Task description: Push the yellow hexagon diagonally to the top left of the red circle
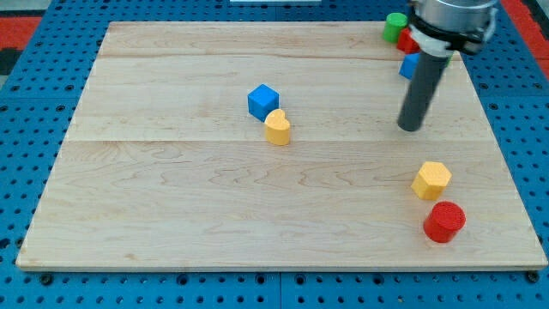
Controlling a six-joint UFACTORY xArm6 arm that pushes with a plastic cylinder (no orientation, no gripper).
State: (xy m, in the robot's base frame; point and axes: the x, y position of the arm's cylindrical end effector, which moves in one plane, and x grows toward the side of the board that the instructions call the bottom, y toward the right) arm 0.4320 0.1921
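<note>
The yellow hexagon (431, 179) lies near the board's right edge, low in the view. The red circle (444, 221) sits just below it and slightly to the right, close to it or touching. My tip (411, 127) is on the board above the hexagon and a little to its left, apart from it by a clear gap. The rod rises toward the view's top right.
A blue cube (262, 100) and a yellow heart-shaped block (277, 127) touch near the board's middle. At the top right corner, a green block (395, 25), a red block (406, 40) and a blue block (410, 65) are partly hidden by the arm.
</note>
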